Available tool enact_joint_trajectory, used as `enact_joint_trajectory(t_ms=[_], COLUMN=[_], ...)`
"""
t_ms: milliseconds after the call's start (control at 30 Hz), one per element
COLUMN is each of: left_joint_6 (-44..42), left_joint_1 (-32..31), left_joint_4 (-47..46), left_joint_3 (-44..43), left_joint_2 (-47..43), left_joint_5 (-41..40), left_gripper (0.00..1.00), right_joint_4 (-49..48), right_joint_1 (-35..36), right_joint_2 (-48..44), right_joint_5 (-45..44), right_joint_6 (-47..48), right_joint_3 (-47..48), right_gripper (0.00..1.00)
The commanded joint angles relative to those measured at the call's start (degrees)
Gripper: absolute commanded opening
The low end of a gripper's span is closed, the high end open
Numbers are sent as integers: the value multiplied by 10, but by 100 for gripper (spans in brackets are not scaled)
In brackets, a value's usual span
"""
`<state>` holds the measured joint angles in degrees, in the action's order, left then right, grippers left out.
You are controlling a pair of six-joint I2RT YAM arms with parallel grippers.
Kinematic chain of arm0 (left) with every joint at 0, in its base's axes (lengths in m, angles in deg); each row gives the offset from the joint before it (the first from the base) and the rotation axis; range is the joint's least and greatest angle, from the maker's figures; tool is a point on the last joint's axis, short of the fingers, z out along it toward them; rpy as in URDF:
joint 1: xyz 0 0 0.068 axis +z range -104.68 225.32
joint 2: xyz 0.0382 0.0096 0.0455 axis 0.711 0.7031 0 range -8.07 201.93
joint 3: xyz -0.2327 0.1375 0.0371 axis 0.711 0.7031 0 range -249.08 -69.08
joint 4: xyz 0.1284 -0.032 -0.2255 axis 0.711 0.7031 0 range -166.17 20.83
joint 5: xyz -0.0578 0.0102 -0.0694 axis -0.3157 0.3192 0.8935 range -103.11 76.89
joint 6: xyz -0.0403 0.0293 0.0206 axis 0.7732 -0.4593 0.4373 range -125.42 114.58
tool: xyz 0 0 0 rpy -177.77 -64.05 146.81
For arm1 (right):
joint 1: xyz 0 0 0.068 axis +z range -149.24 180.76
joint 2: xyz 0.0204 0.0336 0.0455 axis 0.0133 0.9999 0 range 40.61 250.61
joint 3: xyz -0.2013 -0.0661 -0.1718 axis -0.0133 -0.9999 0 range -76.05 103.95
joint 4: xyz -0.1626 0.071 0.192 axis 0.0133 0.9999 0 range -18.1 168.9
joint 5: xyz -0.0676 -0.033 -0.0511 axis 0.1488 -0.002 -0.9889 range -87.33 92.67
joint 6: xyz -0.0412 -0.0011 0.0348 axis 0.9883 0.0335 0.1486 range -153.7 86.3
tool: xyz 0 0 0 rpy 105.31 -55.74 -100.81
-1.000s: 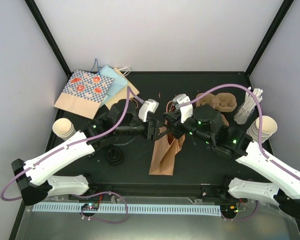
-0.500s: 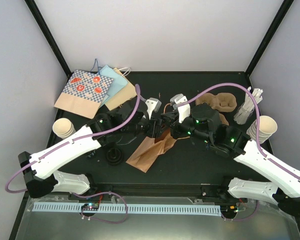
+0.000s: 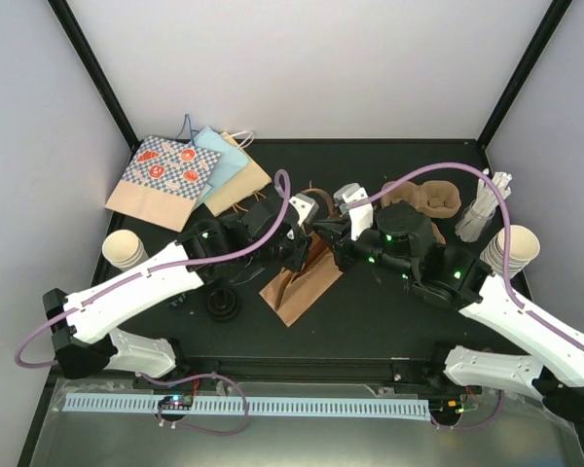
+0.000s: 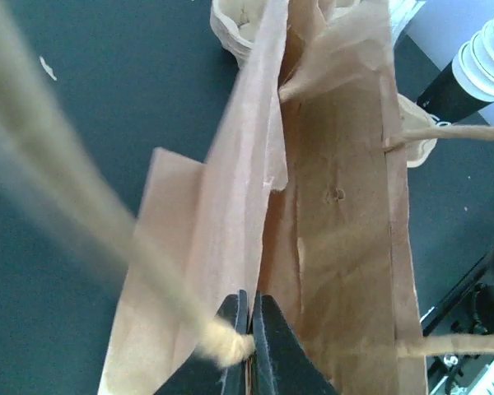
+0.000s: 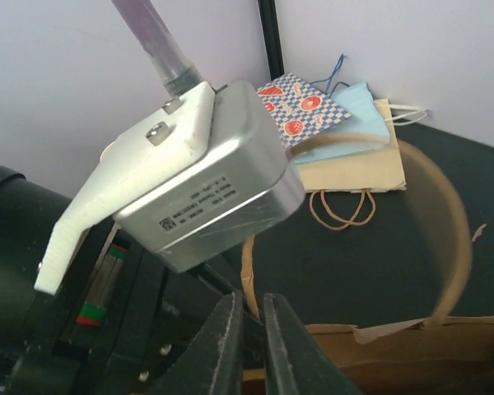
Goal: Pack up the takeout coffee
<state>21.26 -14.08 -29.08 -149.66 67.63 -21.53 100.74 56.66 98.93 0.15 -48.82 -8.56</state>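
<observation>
Top external view, tan bumpy cup carrier (image 3: 436,199) lying left-to-right beyond the brown bag (image 3: 300,284), my left claw (image 4: 249,329) pinching the brown bag, my right claw opening at its edge.

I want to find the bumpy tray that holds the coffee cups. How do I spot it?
Look at the black table and go to its far right corner, beyond the right arm. The cup carrier lies there, just left of a white bundle. It is the only moulded tan tray with hollows; the stack of cups nearby is smooth and cream.

Tan carrier (image 3: 436,202) far right (hollows up); left cup stack (image 3: 125,250), right cup stack (image 3: 512,248) upright.
</observation>
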Motion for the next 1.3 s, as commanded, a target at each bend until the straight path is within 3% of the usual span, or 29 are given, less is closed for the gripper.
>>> enact_joint_trajectory(t_ms=[0,133,633,833,1100,1267], left_joint_6=[-30,-40,-74,-96,-113,-137], left_joint_1=[-3,-3,-2,-3,-3,-3], left_joint_4=[3,-2,-39,-38,-30,-20], left_joint_3=[-10,-2,46,49,44,35], left_joint_2=[-33,-46,-100,-110,-112,-110], left_joint_5=[-26,-26,-30,-28,-23,-24], left_gripper=[2,1,1,2,1,2], right_joint_4=[-5,12,74,21,17,67], right_joint_1=[3,3,3,2,3,3], right_joint_2=[-34,-56,-129,-153,-109,-61], right_joint_5=[-18,-29,-54,-18,12,72], right_joint_6=[1,5,14,75,168,285], right_joint_3=[3,-3,-51,-97,-69,-27], right_gripper=[16,21,23,23,8,2])
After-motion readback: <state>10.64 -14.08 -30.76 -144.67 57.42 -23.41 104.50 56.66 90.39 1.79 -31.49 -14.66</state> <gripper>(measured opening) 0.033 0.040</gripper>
